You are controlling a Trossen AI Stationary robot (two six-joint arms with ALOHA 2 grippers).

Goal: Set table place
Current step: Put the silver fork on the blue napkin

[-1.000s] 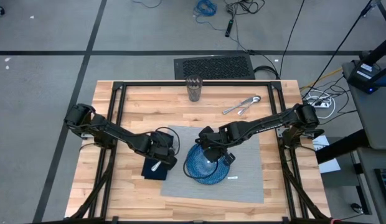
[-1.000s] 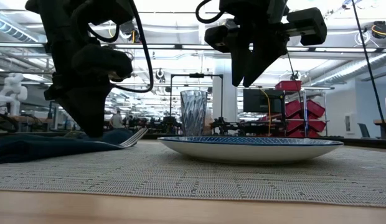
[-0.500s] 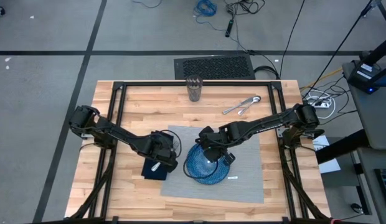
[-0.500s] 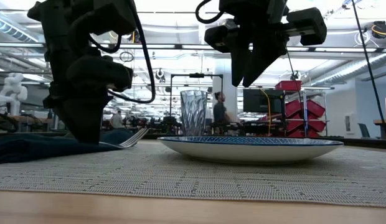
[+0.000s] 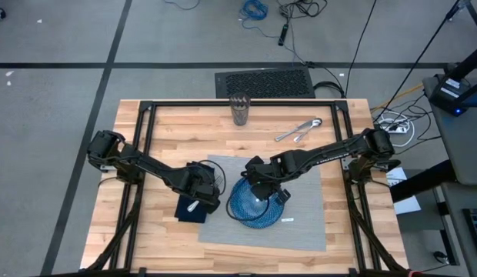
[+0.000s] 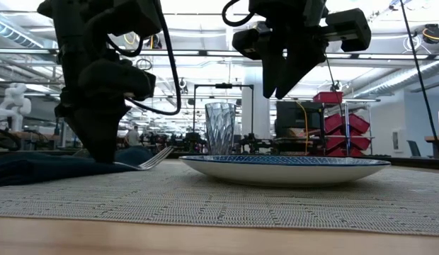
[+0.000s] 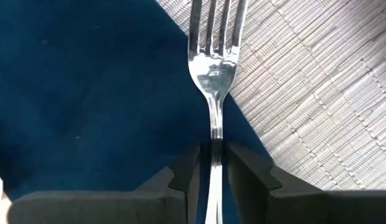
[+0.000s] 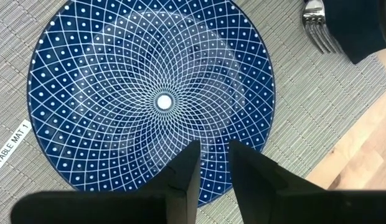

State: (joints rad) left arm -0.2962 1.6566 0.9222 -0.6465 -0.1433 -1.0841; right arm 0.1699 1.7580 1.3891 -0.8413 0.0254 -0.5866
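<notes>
Fork handle sits between our left gripper's closing fingers, low over the navy napkin beside the grey placemat, likely for picking it up; our right gripper, fingers narrow and empty, hovers over the blue plate on the worktop.

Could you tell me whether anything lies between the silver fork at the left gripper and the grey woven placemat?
Mostly yes: the navy blue cloth napkin lies under the silver fork between the left gripper's fingers; only the tines overhang the grey woven placemat.

plate on placemat, fork on napkin
</notes>
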